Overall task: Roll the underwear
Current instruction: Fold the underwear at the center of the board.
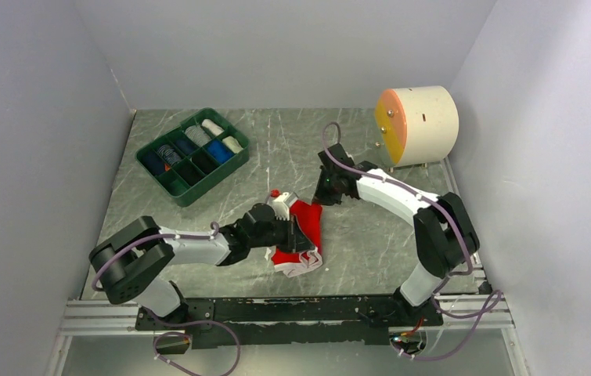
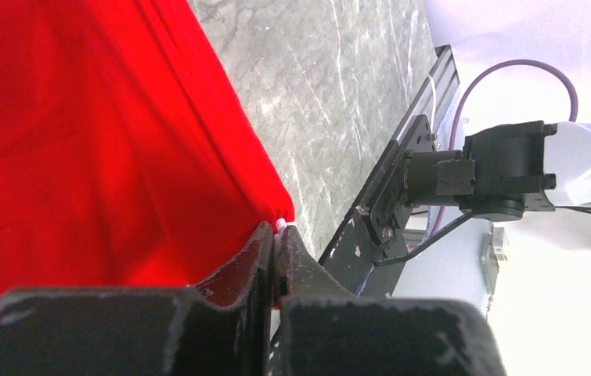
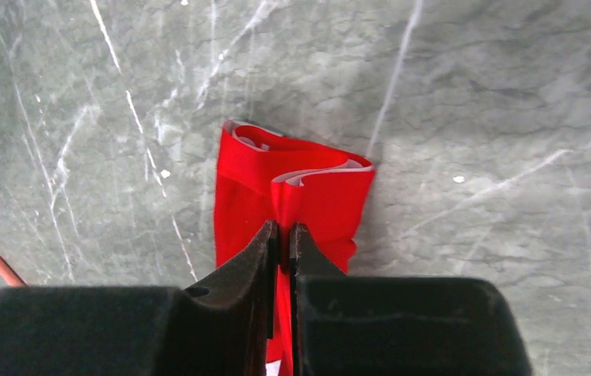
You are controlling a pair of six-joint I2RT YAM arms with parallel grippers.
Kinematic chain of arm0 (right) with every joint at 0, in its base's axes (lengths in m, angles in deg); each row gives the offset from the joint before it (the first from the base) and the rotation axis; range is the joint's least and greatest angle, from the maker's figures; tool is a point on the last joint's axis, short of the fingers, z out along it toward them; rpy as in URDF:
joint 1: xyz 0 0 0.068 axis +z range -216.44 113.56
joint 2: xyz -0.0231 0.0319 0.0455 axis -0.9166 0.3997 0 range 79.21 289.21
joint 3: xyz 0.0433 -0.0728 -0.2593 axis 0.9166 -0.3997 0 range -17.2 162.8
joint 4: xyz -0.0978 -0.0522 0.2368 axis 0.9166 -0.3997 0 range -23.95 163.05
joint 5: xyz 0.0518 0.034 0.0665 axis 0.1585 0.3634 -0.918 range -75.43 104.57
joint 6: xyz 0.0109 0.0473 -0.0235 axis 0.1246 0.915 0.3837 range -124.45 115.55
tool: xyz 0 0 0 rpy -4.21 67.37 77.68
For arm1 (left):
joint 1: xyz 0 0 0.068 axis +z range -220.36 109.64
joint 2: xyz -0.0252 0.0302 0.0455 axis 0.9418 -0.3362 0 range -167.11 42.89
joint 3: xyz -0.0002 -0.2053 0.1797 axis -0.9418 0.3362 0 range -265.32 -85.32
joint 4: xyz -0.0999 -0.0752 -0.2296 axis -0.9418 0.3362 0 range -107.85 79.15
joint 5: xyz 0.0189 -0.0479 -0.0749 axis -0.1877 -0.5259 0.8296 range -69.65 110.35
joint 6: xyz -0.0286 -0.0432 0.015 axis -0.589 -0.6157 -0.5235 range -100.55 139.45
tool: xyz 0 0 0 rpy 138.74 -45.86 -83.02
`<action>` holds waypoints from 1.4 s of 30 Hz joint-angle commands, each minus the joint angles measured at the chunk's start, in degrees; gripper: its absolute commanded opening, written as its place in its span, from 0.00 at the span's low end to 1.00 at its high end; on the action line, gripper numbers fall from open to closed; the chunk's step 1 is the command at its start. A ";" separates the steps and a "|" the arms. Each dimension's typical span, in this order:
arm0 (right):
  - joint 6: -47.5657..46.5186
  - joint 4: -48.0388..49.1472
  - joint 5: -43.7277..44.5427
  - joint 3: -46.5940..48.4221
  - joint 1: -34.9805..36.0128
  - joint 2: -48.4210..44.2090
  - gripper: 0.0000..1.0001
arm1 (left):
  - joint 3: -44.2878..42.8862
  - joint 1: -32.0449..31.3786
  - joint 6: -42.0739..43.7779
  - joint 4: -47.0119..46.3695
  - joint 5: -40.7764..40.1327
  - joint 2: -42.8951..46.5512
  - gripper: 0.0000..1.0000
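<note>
Bottom of frame, left gripper (image 2: 276, 236) pinches the edge of the red briefs (image 2: 81, 141), right gripper (image 3: 282, 235) clamps their fold; thin bites could slip, undoing everything.

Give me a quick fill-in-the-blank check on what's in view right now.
The left gripper and the right gripper are each shut on the ____ underwear.
The green tray stands far back on the ____ side.
The cream drum has a round face coloured ____.
Missing words: red; left; orange.
</note>
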 commanded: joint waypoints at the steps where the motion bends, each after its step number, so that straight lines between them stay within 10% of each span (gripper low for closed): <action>1: 2.40 0.14 2.79 5.12 1.68 3.13 0.00 | 2.51 1.67 -1.82 -3.77 3.88 3.30 0.05; 23: 5.13 -0.54 4.42 15.22 6.66 17.78 0.13 | 6.78 11.52 6.98 6.49 7.59 4.47 0.06; 30: 1.10 1.87 0.95 14.61 6.66 13.23 0.46 | 4.69 12.88 9.76 12.21 6.64 5.59 0.11; 42: -0.40 8.77 -6.25 -2.07 6.66 -5.04 0.53 | 4.36 13.02 9.60 15.76 5.93 8.60 0.33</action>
